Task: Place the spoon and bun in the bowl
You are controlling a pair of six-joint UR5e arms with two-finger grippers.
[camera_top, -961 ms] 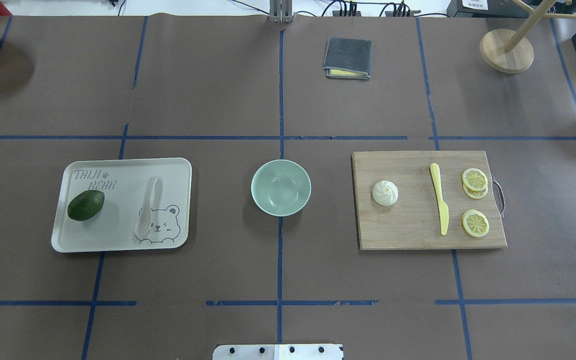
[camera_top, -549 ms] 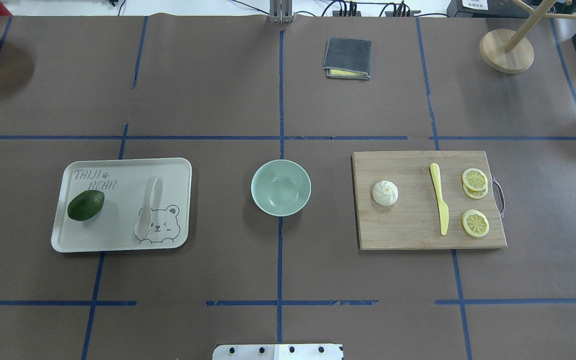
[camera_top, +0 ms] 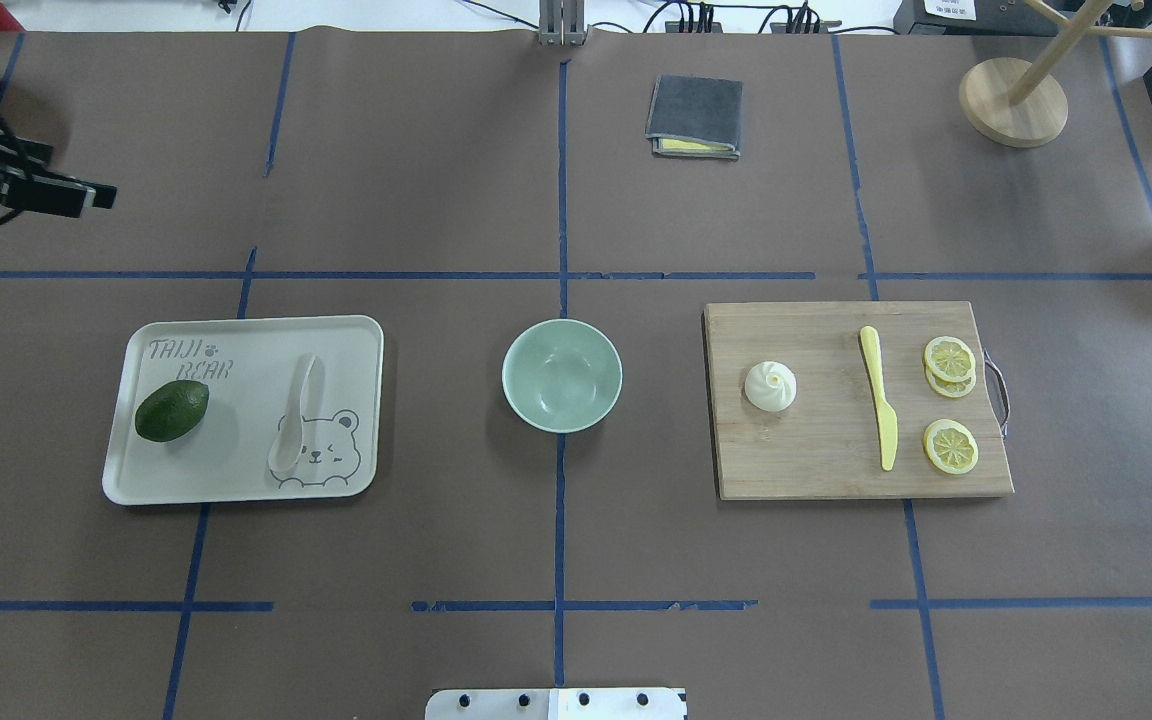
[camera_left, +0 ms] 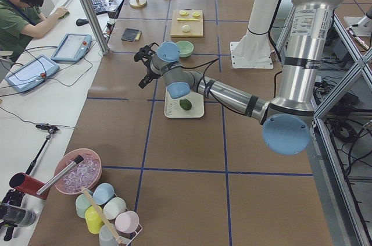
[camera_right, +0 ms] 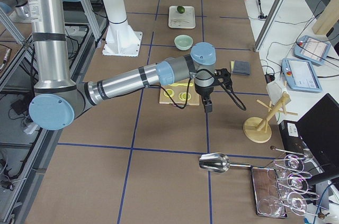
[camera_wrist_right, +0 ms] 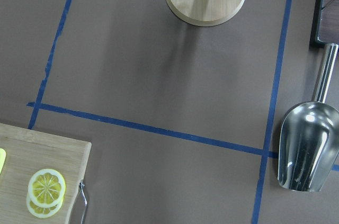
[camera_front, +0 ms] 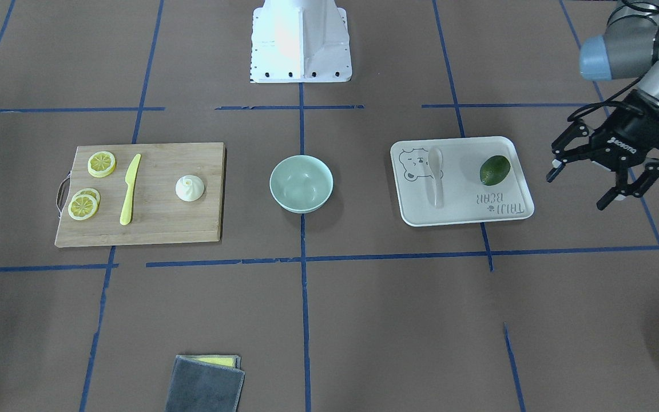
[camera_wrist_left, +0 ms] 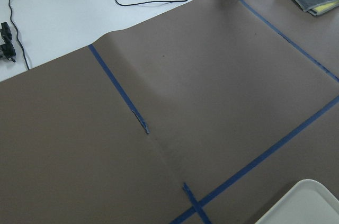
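Observation:
The pale spoon lies on the right part of the white bear tray, left of centre. The mint-green bowl stands empty at the middle. The white bun sits on the left part of the wooden cutting board. My left gripper is open and empty, in the air beyond the tray's outer end, well away from the spoon. It pokes in at the overhead view's top left edge. My right gripper shows only in the right side view, past the board's outer end; it is open and empty.
A green avocado lies on the tray. A yellow knife and lemon slices lie on the board. A folded grey cloth and a wooden stand are at the back. A metal scoop lies far right.
My left gripper has come into the overhead view at the top left edge, where no arm showed before. Spoon, bun and bowl have not moved.

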